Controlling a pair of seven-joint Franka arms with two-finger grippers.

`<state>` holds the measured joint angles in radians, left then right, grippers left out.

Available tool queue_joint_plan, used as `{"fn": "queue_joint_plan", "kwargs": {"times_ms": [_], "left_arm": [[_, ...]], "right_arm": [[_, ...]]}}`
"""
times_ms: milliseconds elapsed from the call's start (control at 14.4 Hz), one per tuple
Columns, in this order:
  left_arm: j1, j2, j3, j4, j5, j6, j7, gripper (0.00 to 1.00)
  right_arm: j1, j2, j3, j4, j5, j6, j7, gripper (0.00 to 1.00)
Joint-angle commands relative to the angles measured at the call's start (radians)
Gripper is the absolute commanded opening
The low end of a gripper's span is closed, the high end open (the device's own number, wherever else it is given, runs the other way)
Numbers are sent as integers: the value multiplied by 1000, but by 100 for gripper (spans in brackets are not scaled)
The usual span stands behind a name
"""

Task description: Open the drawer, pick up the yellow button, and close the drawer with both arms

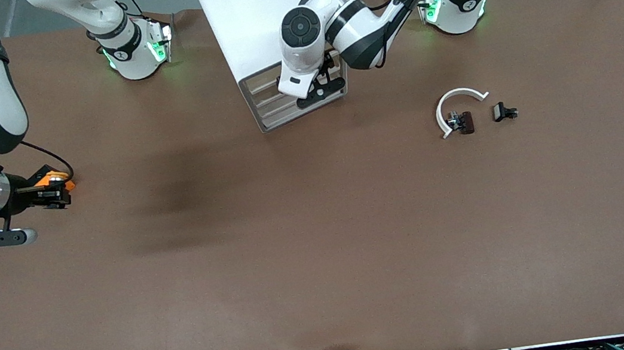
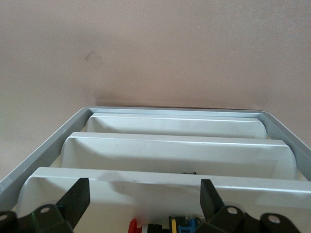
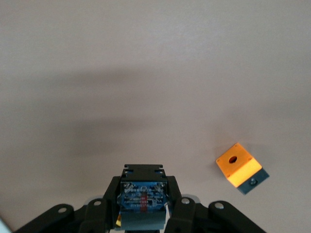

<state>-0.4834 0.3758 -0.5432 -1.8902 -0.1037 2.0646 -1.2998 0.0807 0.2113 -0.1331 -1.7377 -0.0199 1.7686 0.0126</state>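
The button (image 3: 142, 200) is seen as a dark black-blue block with a printed label, a sliver of yellow showing at its lower edge. It is clamped between the fingers of the right end effector (image 3: 143, 196), which hangs over the surface (image 1: 321, 246) at the right arm's end. One orange cube (image 3: 238, 167) with a round hole in its top (and a dark side beneath) lies on the surface near that end effector.

The drawer (image 2: 160, 180) is presented as a white tray with a pale front strip, at the top of the white cabinet (image 1: 258, 19). Small red, yellow and blue parts are glimpsed just inside it; how far it is pulled out cannot be told. Three drawer fronts are counted in the left wrist view. The left end effector (image 2: 144, 194) is held at the drawer's front, its fingers spread apart and gripping nothing.

Toward the left arm's end, one white curved piece (image 1: 458, 96) and two small black clips (image 1: 463, 122) (image 1: 504, 112) are found lying on the surface.
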Motion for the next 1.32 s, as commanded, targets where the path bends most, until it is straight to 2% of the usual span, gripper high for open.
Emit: {"fn": "queue_joint_plan", "kwargs": {"times_ms": [0, 139, 277, 485, 763, 971, 1248], "left_arm": [[-24, 5, -11, -6, -17, 8, -32, 100], [0, -3, -3, 2, -7, 2, -30, 100], [78, -5, -1, 22, -1, -1, -15, 100], [172, -5, -1, 52, 64, -3, -28, 100], [324, -29, 0, 91, 68, -23, -15, 100], [426, -54, -1, 117, 165, -27, -10, 100], [558, -67, -1, 169, 232, -43, 68, 100]], "right_arm": [[-50, 20, 20, -107, -23, 159, -6, 16], [-68, 45, 20, -181, -23, 282, -11, 16], [-87, 80, 20, -230, -23, 386, -28, 16], [-121, 147, 20, -230, -22, 454, -137, 16], [-133, 232, 21, -232, -17, 554, -143, 15], [-137, 282, 23, -229, -14, 591, -145, 14], [-137, 349, 26, -227, -12, 652, -146, 14]]}}
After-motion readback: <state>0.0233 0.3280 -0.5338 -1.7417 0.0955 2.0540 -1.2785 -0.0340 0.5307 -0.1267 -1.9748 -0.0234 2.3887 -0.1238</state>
